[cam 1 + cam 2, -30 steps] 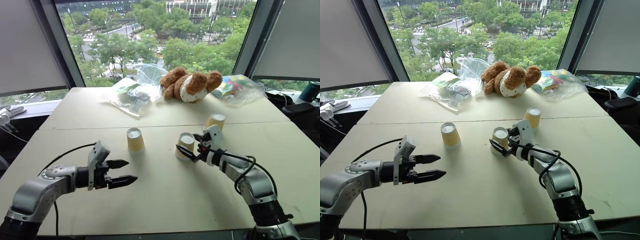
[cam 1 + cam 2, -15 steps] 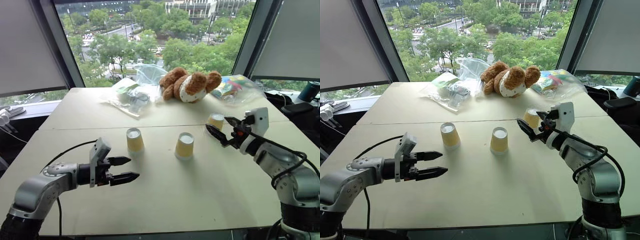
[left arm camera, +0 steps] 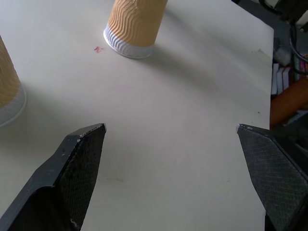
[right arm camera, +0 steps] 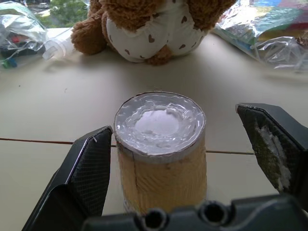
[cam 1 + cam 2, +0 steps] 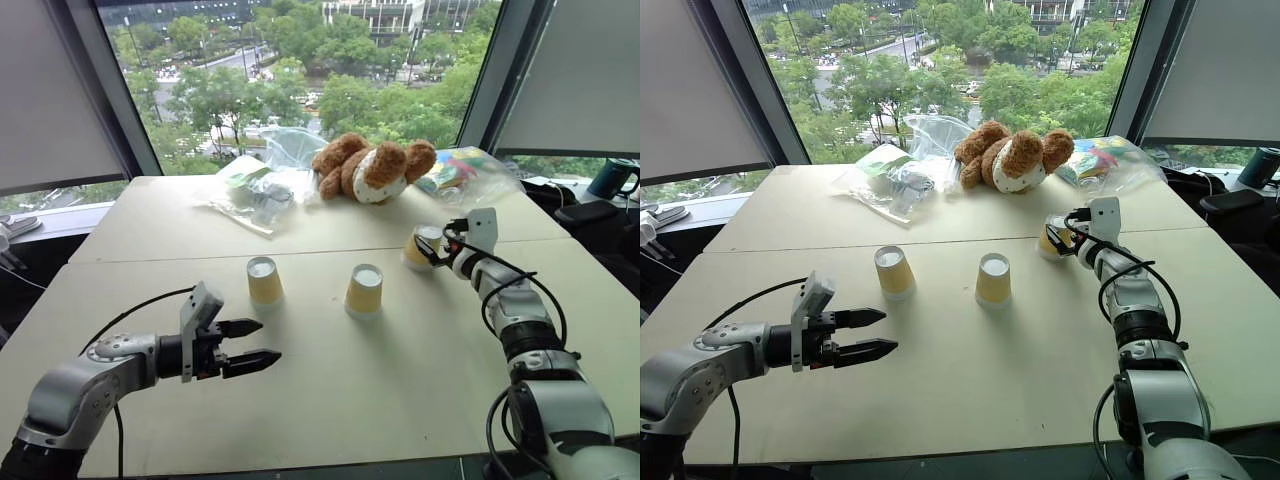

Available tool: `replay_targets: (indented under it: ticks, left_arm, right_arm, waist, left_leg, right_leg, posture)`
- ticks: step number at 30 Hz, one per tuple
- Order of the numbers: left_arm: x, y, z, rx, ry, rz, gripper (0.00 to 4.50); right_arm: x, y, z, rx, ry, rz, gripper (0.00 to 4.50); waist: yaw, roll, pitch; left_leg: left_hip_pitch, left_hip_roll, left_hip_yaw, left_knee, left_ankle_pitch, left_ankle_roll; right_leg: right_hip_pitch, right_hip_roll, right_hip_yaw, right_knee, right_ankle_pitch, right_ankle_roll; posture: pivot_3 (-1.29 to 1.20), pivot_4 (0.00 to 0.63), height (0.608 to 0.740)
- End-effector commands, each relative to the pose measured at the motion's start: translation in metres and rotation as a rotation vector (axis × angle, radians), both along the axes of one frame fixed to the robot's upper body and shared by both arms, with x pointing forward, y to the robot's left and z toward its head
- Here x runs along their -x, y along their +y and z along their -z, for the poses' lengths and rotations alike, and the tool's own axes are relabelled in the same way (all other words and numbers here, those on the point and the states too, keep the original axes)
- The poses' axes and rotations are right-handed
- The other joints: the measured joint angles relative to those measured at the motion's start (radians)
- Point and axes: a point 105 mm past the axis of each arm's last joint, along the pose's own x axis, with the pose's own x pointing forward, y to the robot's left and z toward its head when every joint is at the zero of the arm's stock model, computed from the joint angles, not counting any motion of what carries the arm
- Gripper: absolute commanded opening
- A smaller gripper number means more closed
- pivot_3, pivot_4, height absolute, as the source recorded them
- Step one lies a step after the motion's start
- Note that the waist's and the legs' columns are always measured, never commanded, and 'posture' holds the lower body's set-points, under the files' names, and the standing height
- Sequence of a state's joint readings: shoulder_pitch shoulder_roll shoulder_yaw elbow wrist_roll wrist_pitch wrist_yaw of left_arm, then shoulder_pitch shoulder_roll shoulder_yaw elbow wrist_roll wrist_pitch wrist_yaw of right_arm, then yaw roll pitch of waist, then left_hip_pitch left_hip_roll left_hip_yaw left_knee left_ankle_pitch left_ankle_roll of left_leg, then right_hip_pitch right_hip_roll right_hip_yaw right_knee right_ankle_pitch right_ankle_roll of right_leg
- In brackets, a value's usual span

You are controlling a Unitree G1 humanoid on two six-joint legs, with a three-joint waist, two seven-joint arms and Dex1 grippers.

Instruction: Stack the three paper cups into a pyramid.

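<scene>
Three yellow-tan paper cups stand upside down and apart on the table: the left cup (image 5: 265,280), the middle cup (image 5: 364,290), and the right cup (image 5: 420,247) farther back. My right gripper (image 5: 433,251) is open and level, with one finger on each side of the right cup (image 4: 161,154); neither pad (image 4: 91,168) presses on it. My left gripper (image 5: 270,340) hovers open and empty over the table, in front of the left cup. The left wrist view shows two cups (image 3: 134,24) (image 3: 7,91) beyond its spread fingers.
A brown teddy bear (image 5: 370,170) lies at the back of the table (image 5: 330,400), just behind the right cup. Clear plastic bags sit at the back left (image 5: 262,185) and the back right (image 5: 470,172). A seam crosses the table behind the cups.
My right gripper has left the middle cup and swung right and away, and its fingers now straddle the right cup. The left gripper has kept still.
</scene>
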State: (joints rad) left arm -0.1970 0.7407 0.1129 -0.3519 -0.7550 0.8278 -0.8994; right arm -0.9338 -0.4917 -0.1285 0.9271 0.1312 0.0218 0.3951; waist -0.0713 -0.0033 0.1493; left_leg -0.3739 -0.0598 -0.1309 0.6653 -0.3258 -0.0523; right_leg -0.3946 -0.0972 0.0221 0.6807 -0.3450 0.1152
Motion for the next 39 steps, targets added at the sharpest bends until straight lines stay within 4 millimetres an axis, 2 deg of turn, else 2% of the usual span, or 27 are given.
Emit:
replay_targets:
  ticks: [1,8,11,14,15,19,21,23,25,29,32,39]
  left_arm:
    - [0.002,-0.002,-0.010,0.013,-0.045,0.002,4.50]
    - [0.001,0.000,-0.009,0.013,-0.047,-0.021,4.50]
    - [0.002,0.000,-0.008,0.012,-0.045,-0.026,4.50]
    - [0.002,0.000,-0.007,0.012,-0.044,-0.031,4.50]
    - [0.002,0.000,-0.007,0.013,-0.043,-0.032,4.50]
    - [0.002,0.001,-0.007,0.013,-0.042,-0.034,4.50]
    - [0.002,0.001,-0.007,0.011,-0.042,-0.036,4.50]
    - [0.002,0.004,-0.008,0.012,-0.040,-0.040,4.50]
    - [0.002,0.005,-0.007,0.013,-0.035,-0.042,4.50]
    - [0.000,0.002,-0.004,0.017,-0.023,-0.028,4.50]
    - [-0.002,-0.001,-0.004,0.021,-0.021,-0.013,4.50]
    - [-0.005,0.000,-0.005,0.011,-0.021,0.005,4.50]
  right_arm:
    - [-0.005,0.000,-0.012,-0.038,-0.039,0.007,4.47]
    - [-0.011,0.005,-0.014,-0.124,-0.029,0.001,4.47]
    - [-0.012,0.005,-0.015,-0.124,-0.034,0.003,3.61]
    - [-0.012,0.006,-0.014,-0.137,-0.033,0.000,2.22]
    - [-0.012,0.006,-0.013,-0.146,-0.029,0.002,2.12]
    - [-0.012,0.003,-0.018,-0.165,-0.049,0.011,2.12]
    - [-0.008,0.002,-0.032,-0.146,-0.093,-0.023,2.12]
    - [0.003,0.006,-0.050,-0.094,-0.145,-0.088,2.12]
    - [0.023,0.013,-0.058,-0.056,-0.155,-0.133,2.12]
    - [0.065,0.031,-0.046,-0.014,-0.091,-0.182,2.12]
    - [0.084,0.043,-0.032,-0.017,-0.038,-0.198,2.12]
    - [0.093,0.050,-0.008,-0.025,0.028,-0.185,2.12]
  waist:
    - [0.000,0.000,0.000]
    - [-0.002,0.000,0.000]
    - [-0.002,0.000,0.000]
    - [-0.001,0.000,0.000]
    - [-0.002,0.000,0.000]
    - [-0.002,0.000,0.000]
    - [-0.002,0.000,0.000]
    - [0.000,0.000,0.000]
    - [0.003,0.000,0.000]
    - [0.005,0.000,0.000]
    - [0.003,0.000,0.000]
    - [0.005,0.000,0.000]
  left_leg:
    - [0.000,0.000,0.000,0.000,0.000,0.000]
    - [0.000,0.000,0.000,0.000,0.000,0.000]
    - [0.000,0.000,0.000,0.000,0.000,0.000]
    - [0.000,0.000,0.000,0.000,0.000,0.000]
    - [0.000,0.000,0.000,0.000,0.000,0.000]
    - [0.000,0.000,0.000,0.000,0.000,0.000]
    - [0.000,0.000,0.000,0.000,0.000,0.000]
    - [0.000,0.000,0.000,0.000,0.000,0.000]
    - [-0.001,0.000,-0.001,0.001,0.000,0.000]
    - [-0.001,0.000,-0.003,0.000,0.000,0.000]
    - [-0.001,0.000,-0.002,0.001,0.000,0.000]
    - [0.000,0.000,-0.002,0.001,0.001,-0.001]
  right_leg:
    - [0.000,0.000,0.000,0.000,0.000,0.000]
    - [0.000,0.000,0.000,0.000,0.000,0.000]
    - [0.000,0.000,0.000,0.000,0.000,0.000]
    - [0.000,0.000,0.000,0.000,0.000,0.000]
    - [0.000,0.000,0.000,0.000,0.000,0.000]
    - [0.000,0.000,0.000,0.000,0.000,0.000]
    - [0.000,0.000,0.000,0.000,0.000,0.000]
    - [0.000,0.000,0.000,0.000,0.000,0.000]
    - [-0.001,0.000,0.000,0.001,0.000,0.000]
    - [-0.001,0.000,0.000,0.002,0.000,0.000]
    - [0.000,0.000,0.000,0.001,0.000,0.000]
    - [-0.001,0.000,0.001,0.002,0.000,0.000]
  posture:
    - [0.00,0.150,0.740]
    - [0.00,0.150,0.740]
    - [0.00,0.150,0.740]
    - [0.00,0.150,0.740]
    - [0.00,0.150,0.740]
    - [0.00,0.150,0.740]
    - [0.00,0.150,0.740]
    - [0.00,0.150,0.740]
    - [0.00,0.150,0.740]
    - [0.00,0.150,0.740]
    - [0.00,0.150,0.740]
    - [0.00,0.150,0.740]
